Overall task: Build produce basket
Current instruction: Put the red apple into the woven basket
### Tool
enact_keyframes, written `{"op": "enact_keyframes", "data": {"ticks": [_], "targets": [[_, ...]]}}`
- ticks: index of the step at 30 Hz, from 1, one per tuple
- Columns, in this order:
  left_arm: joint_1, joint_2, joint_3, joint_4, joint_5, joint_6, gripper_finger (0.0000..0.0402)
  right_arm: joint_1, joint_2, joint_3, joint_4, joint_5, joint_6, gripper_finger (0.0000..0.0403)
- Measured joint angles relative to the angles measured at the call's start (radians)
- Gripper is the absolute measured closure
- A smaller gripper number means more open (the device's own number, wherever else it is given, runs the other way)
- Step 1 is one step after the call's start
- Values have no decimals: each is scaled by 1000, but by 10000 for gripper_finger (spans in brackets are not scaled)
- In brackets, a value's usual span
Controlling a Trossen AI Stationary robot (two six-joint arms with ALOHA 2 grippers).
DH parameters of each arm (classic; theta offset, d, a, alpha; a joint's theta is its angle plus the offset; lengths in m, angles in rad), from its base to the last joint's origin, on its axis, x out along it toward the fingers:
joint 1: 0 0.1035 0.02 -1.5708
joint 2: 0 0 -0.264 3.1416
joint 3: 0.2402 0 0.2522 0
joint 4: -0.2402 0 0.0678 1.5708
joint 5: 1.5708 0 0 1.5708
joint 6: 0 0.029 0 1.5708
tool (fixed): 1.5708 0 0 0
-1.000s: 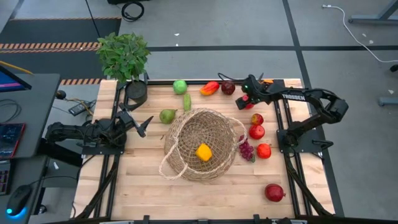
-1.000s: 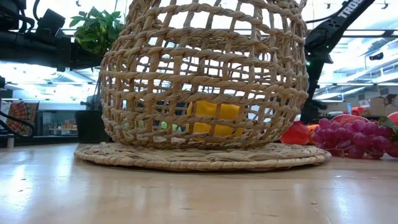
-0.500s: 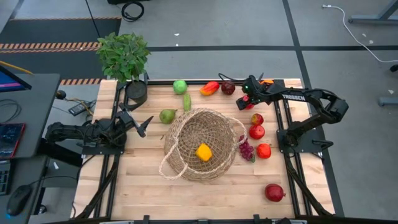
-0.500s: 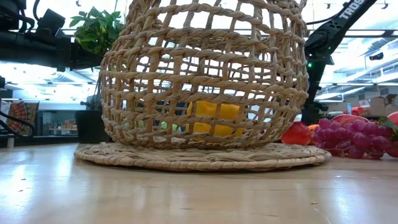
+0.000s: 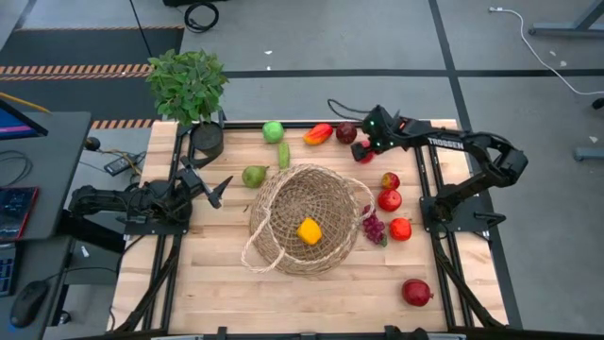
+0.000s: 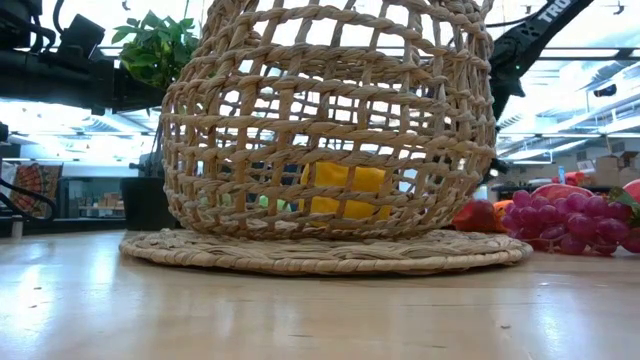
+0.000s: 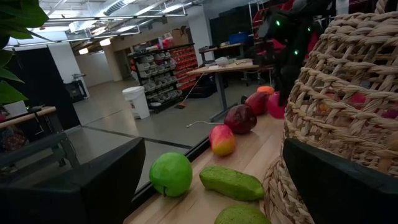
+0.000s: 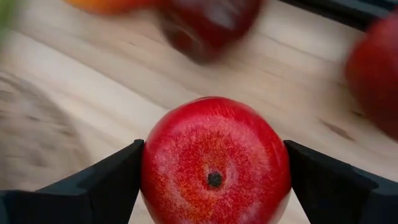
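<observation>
Gripping a round glossy red apple (image 8: pixel 214 168), the right gripper (image 5: pixel 366 149) sits just beyond the large round tan wicker basket (image 5: pixel 304 219), on its far right side; in the right wrist view both dark fingers (image 8: pixel 106 180) press against the fruit's sides, spread wide around it. The left gripper (image 5: pixel 217 188) waits left of the basket with its fingers spread apart and nothing between them.

From above, the right gripper hides most of the held apple, leaving only a sliver of red. Behind it in the right wrist view, the other fruits are blurred shapes. From the low view the basket fills the middle, and a yellow pepper (image 6: pixel 343 190) shows only through the weave.

Inside the basket lies that one yellow piece. Outside it, counted from above: one green apple (image 5: pixel 273 131), one green cucumber-like piece (image 5: pixel 283 155), one green pear (image 5: pixel 254 176), one red-orange mango-like fruit (image 5: pixel 318 133), one dark red round fruit (image 5: pixel 346 133), three red fruits (image 5: pixel 390 199) in a column right of the basket, one purple grape bunch (image 5: pixel 375 228) against its rim, and one red pomegranate (image 5: pixel 416 292) nearer the front edge. A leafy potted plant (image 5: pixel 189 85) stands at the far left corner.
</observation>
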State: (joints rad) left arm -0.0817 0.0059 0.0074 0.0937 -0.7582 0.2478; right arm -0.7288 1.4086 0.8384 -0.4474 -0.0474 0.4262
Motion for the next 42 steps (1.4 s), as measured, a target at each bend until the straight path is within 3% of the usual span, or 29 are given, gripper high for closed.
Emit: {"op": "enact_keyframes", "data": {"ticks": [4,8,16,25,33,42], "targets": [[0,0,0,0,0,0,14,0,0,55,99,-196,26,35],[0,0,0,0,0,0,14,0,0,103,216,-374,164,35],[0,0,0,0,0,0,14,13,0,209,591,-566,530,35],[0,0,0,0,0,0,14,83,-2,277,1091,-613,686,35],[0,0,0,0,0,0,14,217,-3,277,1489,-657,756,35],[0,0,0,0,0,0,14,375,-3,277,1649,-642,733,35]]}}
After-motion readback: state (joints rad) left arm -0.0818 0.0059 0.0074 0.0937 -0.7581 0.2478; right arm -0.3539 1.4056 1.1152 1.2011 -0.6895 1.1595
